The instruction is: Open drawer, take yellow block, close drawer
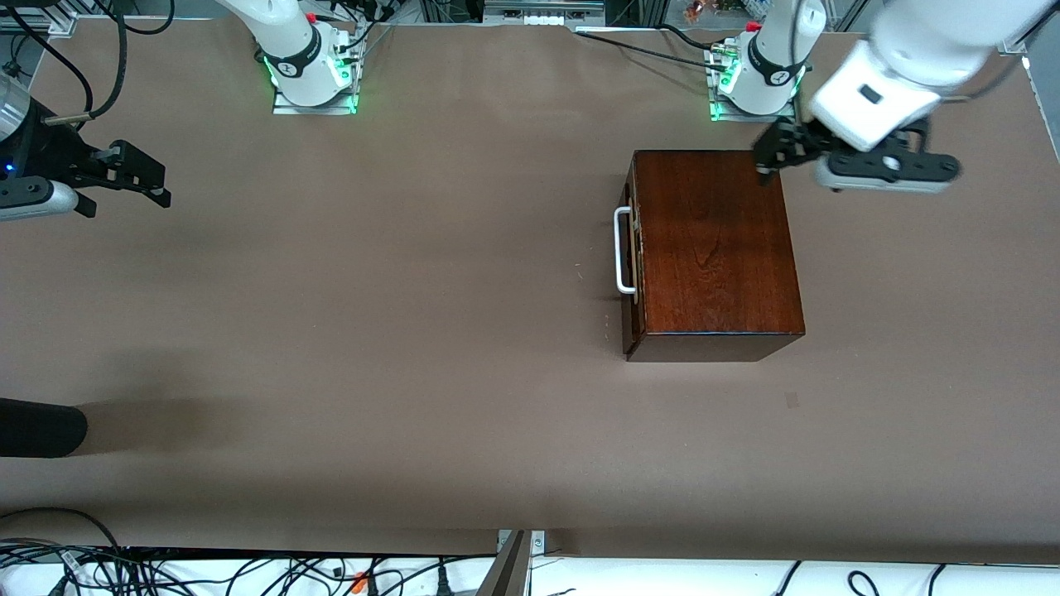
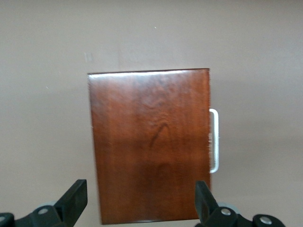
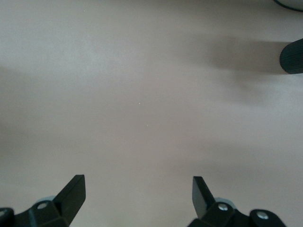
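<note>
The dark reddish-brown wooden drawer (image 1: 631, 265) is not opened yet – the released left pincer (image 1: 766, 161) hovers over its box, the released right pincer (image 1: 137, 178) waits over the bare table (image 1: 373, 331), so next the white U-shaped bar handle (image 1: 623, 251) must be taken – no yellow block is visible.

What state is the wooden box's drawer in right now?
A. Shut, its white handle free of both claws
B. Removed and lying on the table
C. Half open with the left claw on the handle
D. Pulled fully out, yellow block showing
A: the drawer sits flush in the box, and its white handle has no claw on it.
</note>
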Tool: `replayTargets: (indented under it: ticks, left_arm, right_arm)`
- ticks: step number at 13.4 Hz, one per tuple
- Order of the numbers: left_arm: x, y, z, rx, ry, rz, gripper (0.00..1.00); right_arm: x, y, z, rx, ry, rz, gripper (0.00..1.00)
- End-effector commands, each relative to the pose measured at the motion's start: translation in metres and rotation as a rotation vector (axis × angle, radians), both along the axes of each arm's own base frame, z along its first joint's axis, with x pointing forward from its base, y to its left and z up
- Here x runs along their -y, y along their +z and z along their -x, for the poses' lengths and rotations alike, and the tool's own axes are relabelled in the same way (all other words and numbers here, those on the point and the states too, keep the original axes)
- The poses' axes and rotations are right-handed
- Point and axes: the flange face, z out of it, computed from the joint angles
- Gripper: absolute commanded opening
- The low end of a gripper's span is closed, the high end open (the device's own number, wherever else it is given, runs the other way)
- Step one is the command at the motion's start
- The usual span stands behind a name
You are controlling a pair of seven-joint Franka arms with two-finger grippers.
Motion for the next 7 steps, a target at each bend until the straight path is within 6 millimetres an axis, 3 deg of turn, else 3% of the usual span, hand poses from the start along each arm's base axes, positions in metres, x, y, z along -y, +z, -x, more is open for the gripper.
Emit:
replayTargets:
  ticks: [1,4,7]
  left_arm:
    - [0.051,-0.01,0.014,-0.033,0.024,0.012,1.0]
    - [0.119,-0.028,0.039,-0.046,0.041,-0.004,1.0]
    - [0.197,-0.061,0.072,-0.02,0.076,-0.072,1.0]
  right_arm:
    - [0.003,0.006,0.005,-0.003,-0.001,-0.002,1.0]
    - [0.003,0.006,0.006,-0.011,0.0,-0.001,1.0]
    - [0.003,0.006,0.006,-0.009,-0.001,-0.001,1.0]
